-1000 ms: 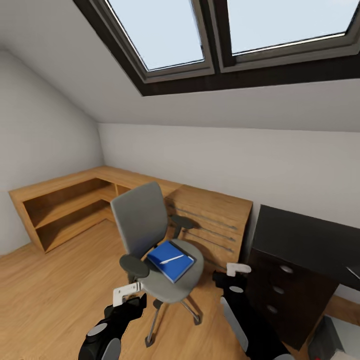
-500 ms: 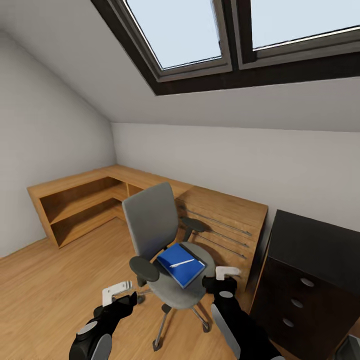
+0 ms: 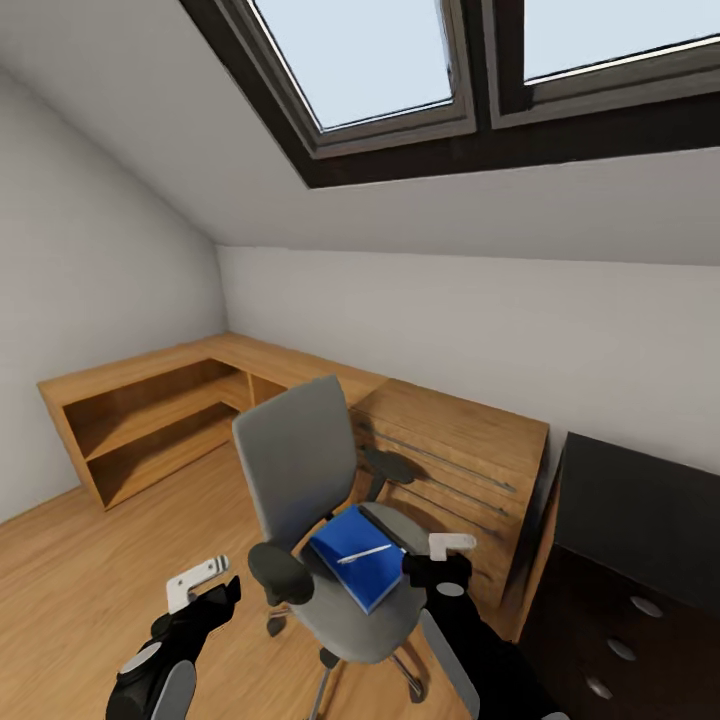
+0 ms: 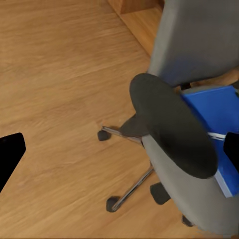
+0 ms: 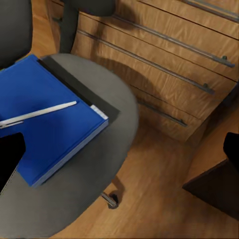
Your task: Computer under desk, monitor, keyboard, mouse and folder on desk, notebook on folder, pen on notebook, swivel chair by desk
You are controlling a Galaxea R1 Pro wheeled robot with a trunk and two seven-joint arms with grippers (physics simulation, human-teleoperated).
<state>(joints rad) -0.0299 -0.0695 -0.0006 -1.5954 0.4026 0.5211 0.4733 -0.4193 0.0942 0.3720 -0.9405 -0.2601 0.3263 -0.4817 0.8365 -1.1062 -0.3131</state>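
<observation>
Blue is the strongest colour here: the flat bright blue rectangular folder [image 3: 358, 567] lies on the grey padded seat of the swivel office chair [image 3: 300, 470], with the thin white-silver pen [image 3: 364, 553] resting across its top. In the right wrist view the folder [image 5: 45, 124] shows a thin pale edge and a dark strip along one side, possibly the notebook beneath it, though I cannot tell for sure; the pen [image 5: 42, 113] lies slantwise on the smooth cover. The seat looks soft and matte, the black armrest pad [image 4: 172, 124] is a smooth oval, and the chrome star base [image 4: 127, 186] stands on small dark casters on the light wood plank floor [image 3: 70, 560].

Both arms are held low and forward, apparently ready for a reach onto the seat. The right gripper [image 3: 440, 560] hovers near the folder's far corner, not touching it, its dark fingers spread wide at the edges of its wrist view and grasping nothing. The left gripper [image 3: 200, 590] hangs beside the near armrest, over the floor, likewise spread and empty.

Behind the chair stands the light wooden dresser with long metal handles [image 3: 450, 460], and to the right the glossy black desk [image 3: 640, 510] with silver-knobbed dark drawers, where the folder belongs.
</observation>
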